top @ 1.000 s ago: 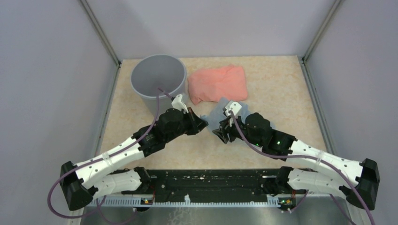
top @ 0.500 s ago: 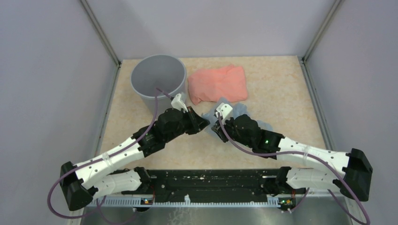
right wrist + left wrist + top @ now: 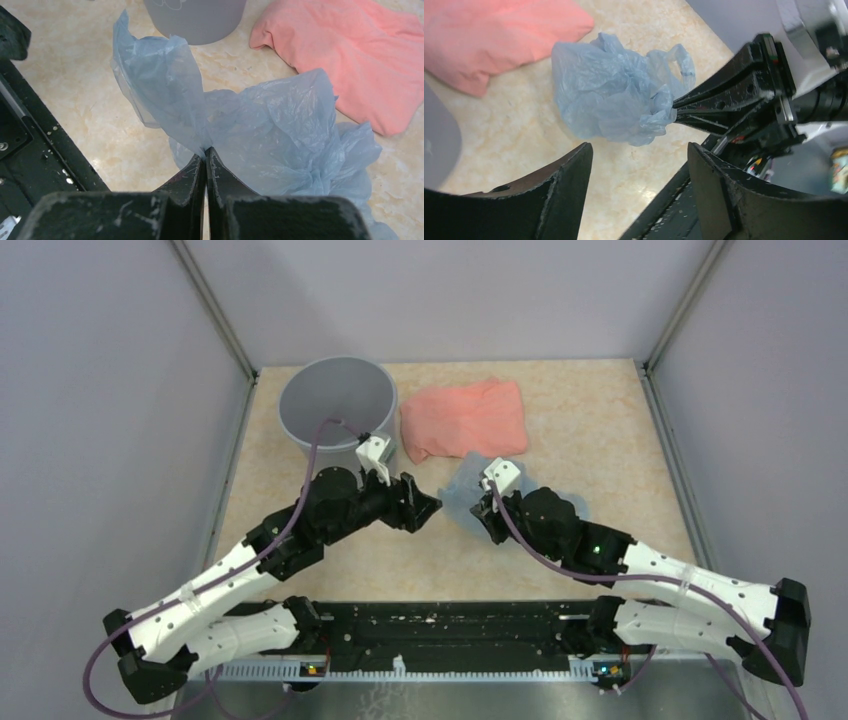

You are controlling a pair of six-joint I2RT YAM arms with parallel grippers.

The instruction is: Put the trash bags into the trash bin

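Trash bag (image 3: 260, 130) — thin, crinkly film, near weightless, likely slippery — is bunching near the trash bin (image 3: 195, 20); right jaws are pinching its gathered fold, left jaws are gaping empty.

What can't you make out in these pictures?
Bag: top view, mostly under the right arm; no lettering legible anywhere.
Bin: right wrist view, rim cut off by the top edge; left wrist view, only a sliver.
Cloth: both wrist views, cropped by frame edges.
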